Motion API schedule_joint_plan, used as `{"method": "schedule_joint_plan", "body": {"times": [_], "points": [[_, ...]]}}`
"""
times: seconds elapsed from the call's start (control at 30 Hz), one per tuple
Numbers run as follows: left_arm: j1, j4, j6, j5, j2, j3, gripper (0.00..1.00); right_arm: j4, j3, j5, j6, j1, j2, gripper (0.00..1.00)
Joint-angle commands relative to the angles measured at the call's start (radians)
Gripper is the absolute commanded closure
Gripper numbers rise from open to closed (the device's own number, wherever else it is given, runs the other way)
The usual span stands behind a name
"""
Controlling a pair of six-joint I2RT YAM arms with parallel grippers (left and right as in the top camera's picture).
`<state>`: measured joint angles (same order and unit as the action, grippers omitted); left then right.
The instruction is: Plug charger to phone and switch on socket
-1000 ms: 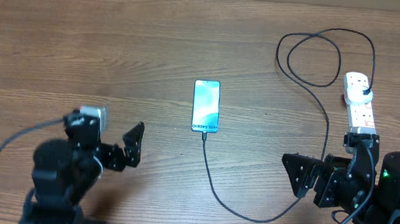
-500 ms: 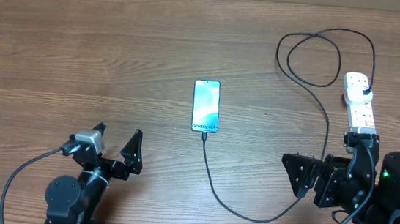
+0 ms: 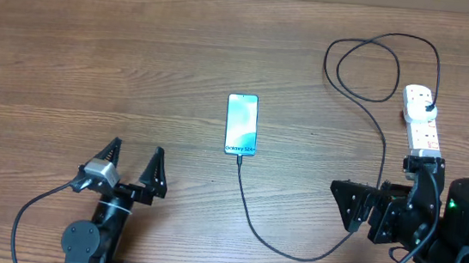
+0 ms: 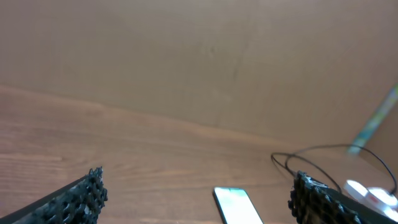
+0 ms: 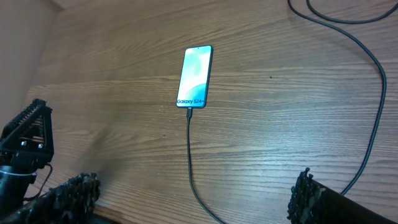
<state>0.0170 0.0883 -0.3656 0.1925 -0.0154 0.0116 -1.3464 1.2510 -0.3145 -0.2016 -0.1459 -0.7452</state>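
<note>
The phone lies flat mid-table with its light-blue screen lit; it also shows in the right wrist view and the left wrist view. The black charger cable has its tip in the phone's near end, loops right and coils up to its white plug in the white socket strip at the far right. My left gripper is open and empty at the front left, well short of the phone. My right gripper is open and empty at the front right, beside the cable.
The wooden table carries only these things. The cable's coil lies at the back right. A brown wall stands behind the table's far edge. The left arm's own lead curls at the front left.
My left arm has turned, its open gripper now pointing toward the far side. The right arm, phone and cable have not moved.
</note>
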Motion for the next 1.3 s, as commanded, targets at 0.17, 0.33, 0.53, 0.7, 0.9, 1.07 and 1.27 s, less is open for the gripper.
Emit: {"method": "schedule_joint_plan", "body": {"times": [0.17, 0.33, 0.53, 0.7, 0.9, 1.07, 1.27], "points": [[-0.011, 0.022, -0.009, -0.172, 0.012, -0.007, 0.00, 0.005, 0.013, -0.002, 0.009, -0.005, 0.003, 0.00], [-0.011, -0.110, -0.009, -0.226, 0.013, -0.007, 0.00, 0.005, 0.013, -0.002, 0.009, -0.005, 0.003, 0.00], [-0.011, -0.166, 0.030, -0.223, 0.013, -0.007, 0.00, 0.005, 0.013, -0.002, 0.009, -0.005, 0.003, 0.00], [-0.011, -0.166, 0.093, -0.223, 0.013, -0.007, 0.00, 0.005, 0.013, -0.002, 0.009, -0.005, 0.003, 0.00], [-0.011, -0.165, 0.097, -0.222, 0.012, -0.007, 0.00, 0.005, 0.013, -0.002, 0.009, -0.005, 0.003, 0.00], [-0.011, -0.165, 0.097, -0.222, 0.011, -0.007, 0.00, 0.005, 0.013, -0.002, 0.009, -0.005, 0.003, 0.00], [-0.011, -0.165, 0.097, -0.222, 0.011, -0.007, 0.00, 0.005, 0.013, -0.002, 0.009, -0.005, 0.003, 0.00]]}}
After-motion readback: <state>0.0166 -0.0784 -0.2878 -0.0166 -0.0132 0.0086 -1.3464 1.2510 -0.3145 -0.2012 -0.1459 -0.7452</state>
